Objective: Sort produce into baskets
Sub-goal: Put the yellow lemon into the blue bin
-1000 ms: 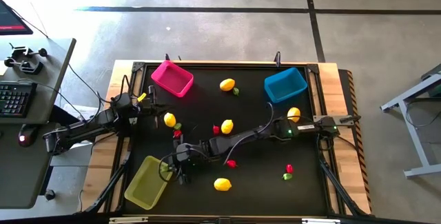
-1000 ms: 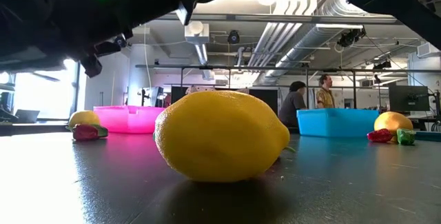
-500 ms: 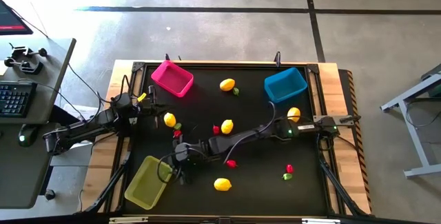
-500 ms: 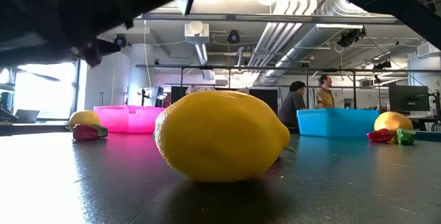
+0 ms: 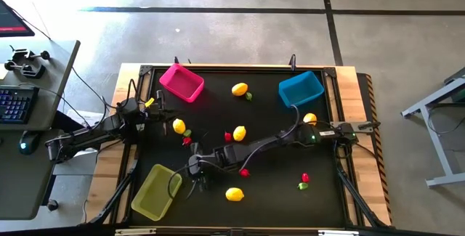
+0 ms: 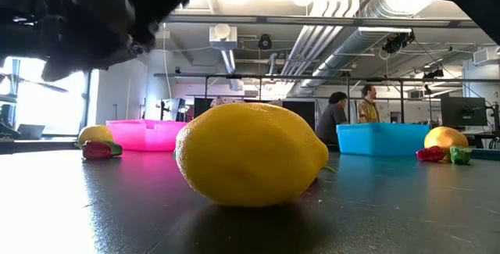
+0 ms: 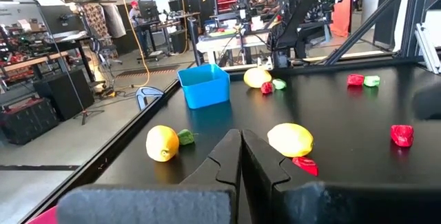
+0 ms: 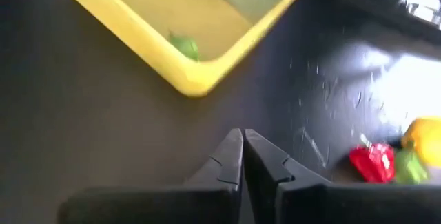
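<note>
My right gripper (image 5: 194,182) (image 8: 242,136) is shut with nothing between its fingers, just right of the yellow-green basket (image 5: 155,191) (image 8: 207,72). A small green piece (image 8: 184,45) lies on that basket's floor. Lemons (image 5: 234,193) (image 5: 239,132) (image 5: 179,125) (image 5: 239,88) (image 5: 309,119), red pieces (image 5: 244,171) (image 5: 304,178) and a green piece (image 5: 301,186) lie loose on the black mat. The pink basket (image 5: 182,82) and the blue basket (image 5: 300,89) stand at the far side. My left gripper (image 5: 158,104) (image 7: 241,136) waits shut at the left edge.
The near lemon (image 6: 250,164) fills the low view's middle, close to the table's front edge. A red piece (image 8: 372,162), a green piece (image 8: 411,167) and a lemon (image 8: 424,138) lie together beyond my right gripper. People stand in the room behind the table.
My right gripper has risen a little and drawn back from the yellow-green basket toward the table's right, with its wrist tipping and rolling. The produce on the mat has stayed where it was.
</note>
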You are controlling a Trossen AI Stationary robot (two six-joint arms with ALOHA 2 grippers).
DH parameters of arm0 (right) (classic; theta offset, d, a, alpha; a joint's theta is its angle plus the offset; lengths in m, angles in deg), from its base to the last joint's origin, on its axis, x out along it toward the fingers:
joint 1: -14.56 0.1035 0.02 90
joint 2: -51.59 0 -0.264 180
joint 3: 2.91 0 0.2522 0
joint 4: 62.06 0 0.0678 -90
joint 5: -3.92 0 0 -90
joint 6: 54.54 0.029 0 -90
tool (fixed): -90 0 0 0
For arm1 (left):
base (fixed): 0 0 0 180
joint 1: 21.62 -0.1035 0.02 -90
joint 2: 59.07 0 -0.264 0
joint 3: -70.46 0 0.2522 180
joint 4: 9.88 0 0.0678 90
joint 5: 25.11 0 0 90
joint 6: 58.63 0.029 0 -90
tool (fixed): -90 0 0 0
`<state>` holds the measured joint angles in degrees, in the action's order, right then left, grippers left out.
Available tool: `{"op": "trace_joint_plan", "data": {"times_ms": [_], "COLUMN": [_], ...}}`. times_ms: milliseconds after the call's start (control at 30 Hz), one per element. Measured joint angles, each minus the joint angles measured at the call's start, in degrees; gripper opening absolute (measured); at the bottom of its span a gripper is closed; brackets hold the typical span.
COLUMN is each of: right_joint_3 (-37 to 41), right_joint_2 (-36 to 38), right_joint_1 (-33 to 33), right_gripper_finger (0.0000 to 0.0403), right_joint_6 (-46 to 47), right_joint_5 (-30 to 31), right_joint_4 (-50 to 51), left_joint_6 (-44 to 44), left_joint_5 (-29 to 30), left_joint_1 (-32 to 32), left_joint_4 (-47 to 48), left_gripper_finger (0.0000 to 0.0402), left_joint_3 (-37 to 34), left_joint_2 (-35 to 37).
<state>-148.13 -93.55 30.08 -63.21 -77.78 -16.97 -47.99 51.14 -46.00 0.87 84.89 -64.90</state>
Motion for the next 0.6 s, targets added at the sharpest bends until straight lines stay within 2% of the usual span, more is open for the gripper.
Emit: {"op": "trace_joint_plan", "data": {"times_ms": [167, 300, 500, 600], "right_joint_3": [3.7, 11.1, 31.0, 41.5], "right_joint_2": [1.2, 4.6, 14.1, 20.2], "right_joint_1": [-0.8, -1.3, -1.6, -1.7], "right_gripper_finger": [0.0001, 0.0, 0.0, 0.0], "right_joint_6": [0.9, 1.8, 5.9, 7.8], "right_joint_5": [0.3, 0.4, 0.4, 2.6], "right_joint_4": [-1.5, -7.7, -24.5, -33.0], "left_joint_6": [0.0, 0.0, 0.0, 0.0], "left_joint_5": [0.0, 0.0, 0.0, 0.0], "left_joint_1": [0.0, 0.0, 0.0, 0.0], "left_joint_4": [0.0, 0.0, 0.0, -0.1], "left_gripper_finger": [0.0, 0.0, 0.0, 0.0], "left_joint_3": [0.0, 0.0, 0.0, 0.0], "left_joint_2": [0.0, 0.0, 0.0, 0.0]}}
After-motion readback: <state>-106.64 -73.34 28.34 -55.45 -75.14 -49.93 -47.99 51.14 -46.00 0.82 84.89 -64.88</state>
